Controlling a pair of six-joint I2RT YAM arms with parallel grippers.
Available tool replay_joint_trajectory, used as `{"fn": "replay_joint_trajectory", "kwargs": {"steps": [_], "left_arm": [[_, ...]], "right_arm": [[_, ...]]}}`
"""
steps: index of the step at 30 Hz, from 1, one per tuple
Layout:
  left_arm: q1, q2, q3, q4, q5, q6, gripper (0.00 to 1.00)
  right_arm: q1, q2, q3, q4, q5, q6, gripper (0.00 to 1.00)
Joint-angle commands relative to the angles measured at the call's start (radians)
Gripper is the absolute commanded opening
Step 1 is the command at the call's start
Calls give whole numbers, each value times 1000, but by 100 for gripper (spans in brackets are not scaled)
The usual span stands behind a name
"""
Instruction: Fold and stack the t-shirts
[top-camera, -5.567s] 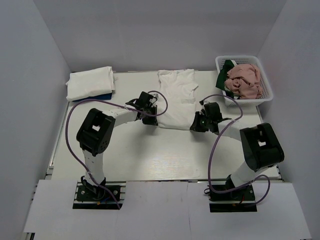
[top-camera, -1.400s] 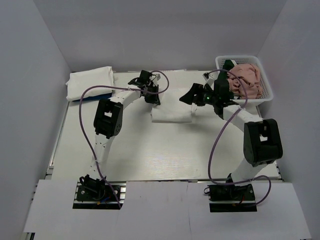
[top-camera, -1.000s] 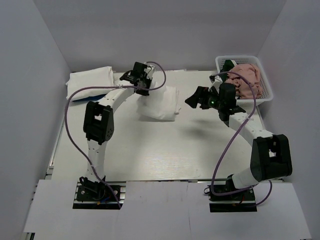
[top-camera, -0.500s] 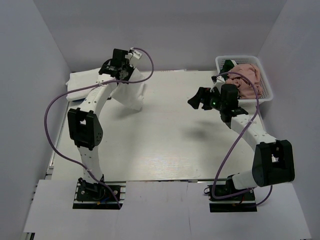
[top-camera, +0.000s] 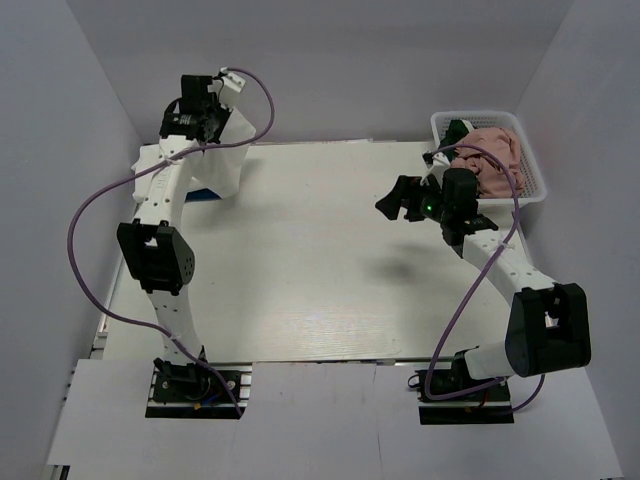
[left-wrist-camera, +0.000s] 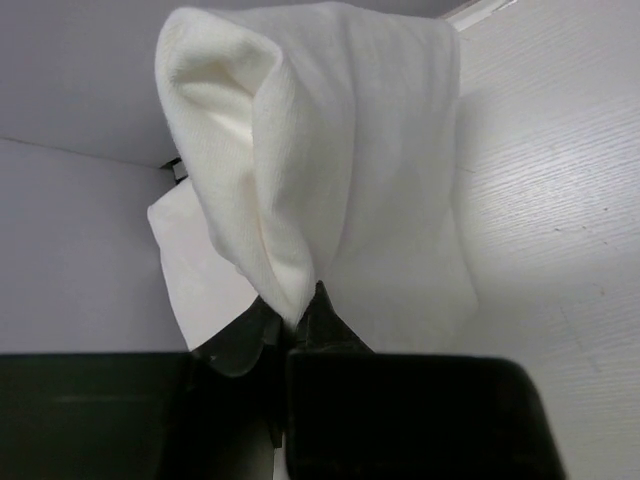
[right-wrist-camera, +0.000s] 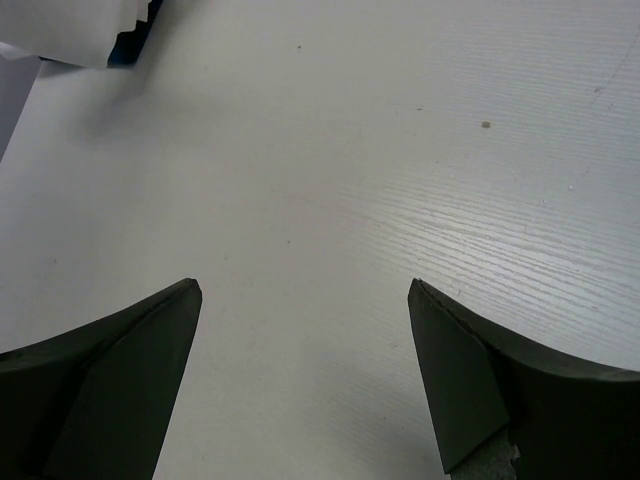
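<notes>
Load: folded white shirt (left-wrist-camera: 330, 150) hung pinched in left gripper (left-wrist-camera: 295, 315), above right edge of stack (left-wrist-camera: 185, 265), far-left corner of bench (top-camera: 320, 280).
Other arm: right gripper (right-wrist-camera: 303, 288) spread wide, empty, near basket (top-camera: 500, 203), well apart from stack.
Nearer arm: left.

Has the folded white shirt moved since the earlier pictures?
Yes. The left gripper carried the folded shirt leftward, away from the basket, toward the stack.

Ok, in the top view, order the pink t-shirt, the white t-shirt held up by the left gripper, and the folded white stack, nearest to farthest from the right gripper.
From the right gripper:
1. Pink t-shirt, in the basket, far right.
2. Held white t-shirt, lifted at far left.
3. Folded white stack, just beyond it, far-left corner.
</notes>
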Motion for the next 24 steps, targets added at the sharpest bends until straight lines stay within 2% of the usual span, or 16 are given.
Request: {"fn": "replay_joint_trajectory", "kwargs": {"steps": [1, 11, 24], "left_arm": [[32, -17, 73, 49, 14, 26, 0], [143, 45, 62, 119, 80, 26, 0], [304, 249, 122, 198, 111, -58, 0]], "right_arm": [[-1, -10, 19, 3, -26, -23, 90], [-3, 45, 63, -37, -23, -28, 90], [2, 119, 146, -72, 2, -25, 90]]}}
